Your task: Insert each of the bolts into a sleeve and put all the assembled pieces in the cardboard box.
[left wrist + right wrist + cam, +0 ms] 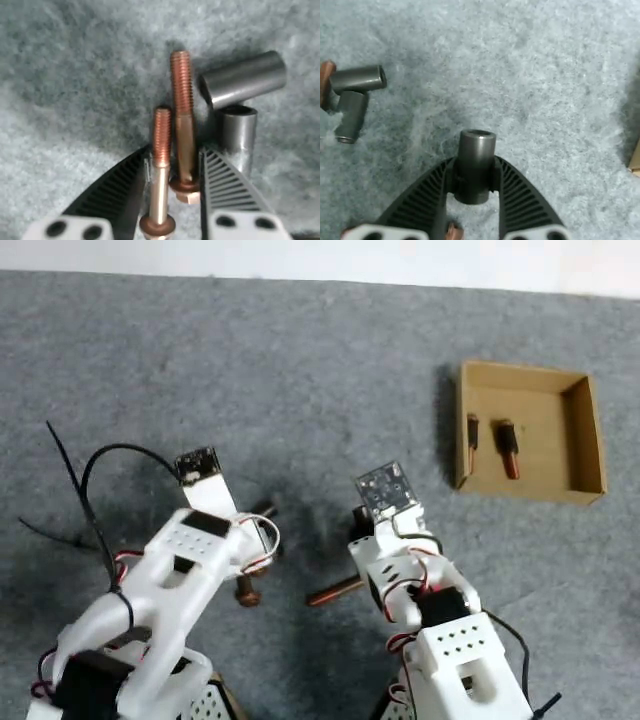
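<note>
My right claw (475,167) clamped on sleeve (476,145). My left claw (174,156) straddles two bolts (182,115); can't tell if gripping. Loose sleeves (242,80) just beside, on bench (75,75).

You will find no readable text, label, number or sign anywhere here, neither on the arms nor the cardboard box (528,430).

Copper bolt (326,80) partly beyond the right wrist view's edge
</note>
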Tool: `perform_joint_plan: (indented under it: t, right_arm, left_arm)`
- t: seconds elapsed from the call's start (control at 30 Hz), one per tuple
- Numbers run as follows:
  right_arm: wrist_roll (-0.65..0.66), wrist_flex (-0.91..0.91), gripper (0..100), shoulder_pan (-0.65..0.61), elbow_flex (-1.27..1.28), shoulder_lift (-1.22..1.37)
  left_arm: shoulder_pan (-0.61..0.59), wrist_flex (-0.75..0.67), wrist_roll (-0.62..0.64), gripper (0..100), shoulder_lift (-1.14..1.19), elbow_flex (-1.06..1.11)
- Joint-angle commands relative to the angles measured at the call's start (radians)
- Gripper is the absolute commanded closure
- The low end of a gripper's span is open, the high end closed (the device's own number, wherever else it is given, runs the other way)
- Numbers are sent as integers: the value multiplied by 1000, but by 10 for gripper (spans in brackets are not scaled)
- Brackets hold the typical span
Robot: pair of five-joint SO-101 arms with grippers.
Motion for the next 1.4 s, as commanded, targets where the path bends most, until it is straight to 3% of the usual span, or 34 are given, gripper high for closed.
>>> perform_joint_plan:
  t: [0.0, 0.23, 0.67, 0.87, 1.37]
  right_arm:
    - [-5, -28, 994, 13, -5, -21]
    - [-5, -28, 994, 13, -5, -21]
    - [-5, -28, 994, 13, -5, -21]
    - [-5, -28, 994, 13, -5, -21]
    - [-3, -28, 994, 13, -5, -21]
  left_arm:
    - [21, 9, 2, 847, 71, -79]
    - [19, 120, 2, 847, 18, -128]
    - [18, 32, -3, 854, 18, -48]
    - [-5, 11, -5, 996, 18, -39]
    - [-25, 17, -6, 996, -117, -19]
